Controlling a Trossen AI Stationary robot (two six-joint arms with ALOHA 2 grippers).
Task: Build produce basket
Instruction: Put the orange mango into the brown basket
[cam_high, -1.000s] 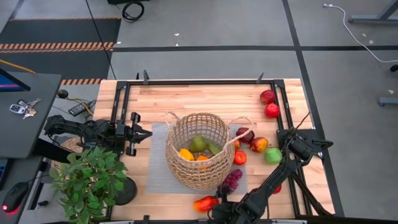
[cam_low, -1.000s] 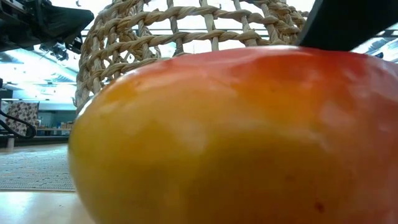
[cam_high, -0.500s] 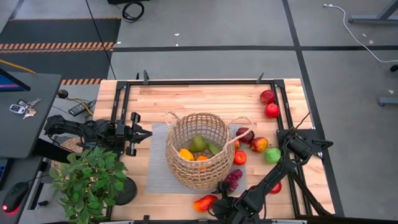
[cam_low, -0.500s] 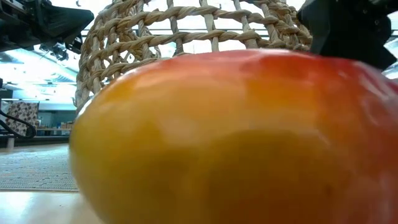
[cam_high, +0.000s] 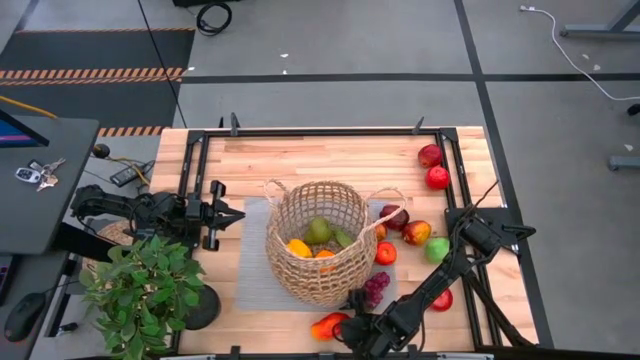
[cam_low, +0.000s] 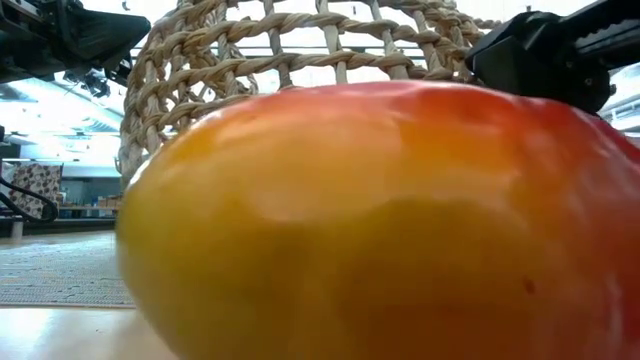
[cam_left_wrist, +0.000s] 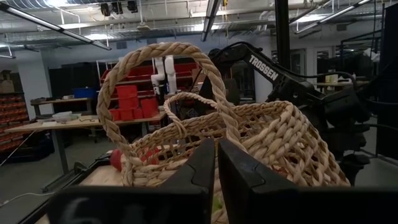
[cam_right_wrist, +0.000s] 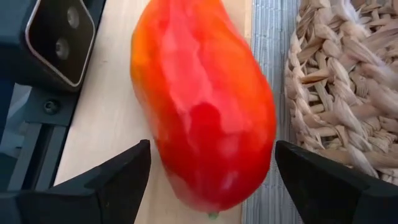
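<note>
The wicker basket (cam_high: 318, 240) stands on a grey mat at the table's middle, with a green fruit (cam_high: 318, 230) and an orange one (cam_high: 299, 247) inside. A red-orange fruit (cam_right_wrist: 202, 93) lies on the wood near the front edge, just in front of the basket. My right gripper (cam_right_wrist: 212, 155) is open and slants down over it, one finger on each side of its near end. I cannot tell if the fingers touch it. My left gripper (cam_high: 235, 215) is shut and waits left of the basket. Apples and grapes (cam_high: 374, 288) lie to the basket's right.
A potted plant (cam_high: 145, 290) stands at the near left corner. Two red apples (cam_high: 431, 155) lie at the far right. A green apple (cam_high: 437, 250) and more red ones lie between the basket and the right arm. The low camera (cam_right_wrist: 59, 40) sits close beside the red-orange fruit.
My right gripper has sunk and moved in over the red-orange fruit near the front edge. In the low view it now shows lower, behind the fruit's top. My left arm has kept still.
</note>
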